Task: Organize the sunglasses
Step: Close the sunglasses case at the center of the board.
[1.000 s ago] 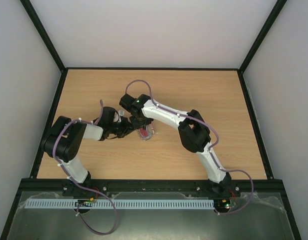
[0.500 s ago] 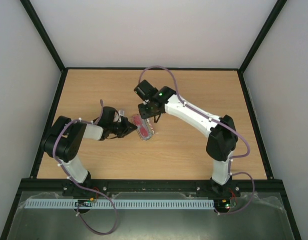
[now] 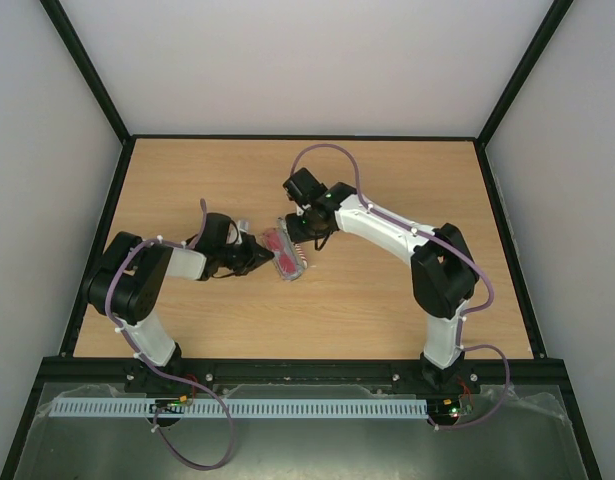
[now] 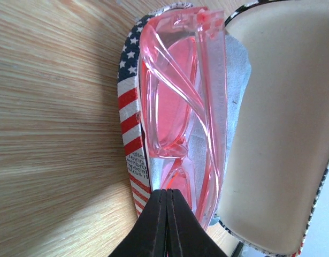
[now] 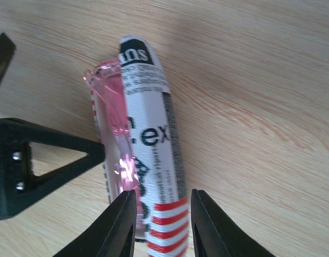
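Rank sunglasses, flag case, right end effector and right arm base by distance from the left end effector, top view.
1. sunglasses and flag case: right at the left end effector tips, glasses lying in the open case. Too close to call between them.
2. right end effector: just past the case, on its far right side.
3. right arm base: far off, at the table's near right edge.

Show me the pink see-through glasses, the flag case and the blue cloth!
translucent pink sunglasses (image 4: 168, 115), left wrist view, on a lens.
oblong flag-print case (image 4: 130, 107), left wrist view, on its striped outer wall.
light blue cloth (image 4: 238, 85), left wrist view, on the bit beside the frame.
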`<state>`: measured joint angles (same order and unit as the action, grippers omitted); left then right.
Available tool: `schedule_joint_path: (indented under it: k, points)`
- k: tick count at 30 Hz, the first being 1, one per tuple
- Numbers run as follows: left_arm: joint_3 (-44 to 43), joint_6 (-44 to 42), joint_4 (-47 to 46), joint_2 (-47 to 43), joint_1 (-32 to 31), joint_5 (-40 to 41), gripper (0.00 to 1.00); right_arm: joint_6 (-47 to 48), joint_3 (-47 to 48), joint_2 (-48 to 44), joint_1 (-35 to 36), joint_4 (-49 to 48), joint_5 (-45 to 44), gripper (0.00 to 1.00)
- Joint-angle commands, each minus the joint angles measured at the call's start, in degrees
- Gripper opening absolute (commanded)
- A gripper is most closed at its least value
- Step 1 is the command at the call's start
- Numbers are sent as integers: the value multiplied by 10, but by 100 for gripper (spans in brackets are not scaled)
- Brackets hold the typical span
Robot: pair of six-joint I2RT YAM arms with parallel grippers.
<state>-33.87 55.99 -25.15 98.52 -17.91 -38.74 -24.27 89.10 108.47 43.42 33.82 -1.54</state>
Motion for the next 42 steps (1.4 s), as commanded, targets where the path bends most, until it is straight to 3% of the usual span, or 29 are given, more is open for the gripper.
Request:
schedule_joint_path:
  k: [1, 4, 11, 19, 24, 27, 32, 42]
  points:
    - [-16, -11, 8, 4, 4, -1, 2, -10, -13, 7, 3, -29, 37, 27]
    - [-18, -11, 7, 5, 5, -2, 2, -13, -11, 13, 2, -30, 52, 22]
    - [-18, -11, 4, 7, 4, -4, 2, -14, -14, 19, 2, -23, 37, 21]
    - [-16, -12, -2, 14, 8, -5, 2, -11, -20, 19, 3, -23, 19, 31]
    - [-16, -17, 0, 16, 11, -5, 2, -10, -18, 25, 2, -27, 24, 31]
    - [-16, -18, -1, 18, 14, -6, 2, -10, -20, 26, 3, -37, 46, 27]
    - [-17, -19, -2, 18, 13, -8, 2, -12, -19, 34, 2, -44, 70, 12]
    - [-18, -20, -5, 23, 15, -11, 2, -11, -16, 51, 9, -41, 82, 9]
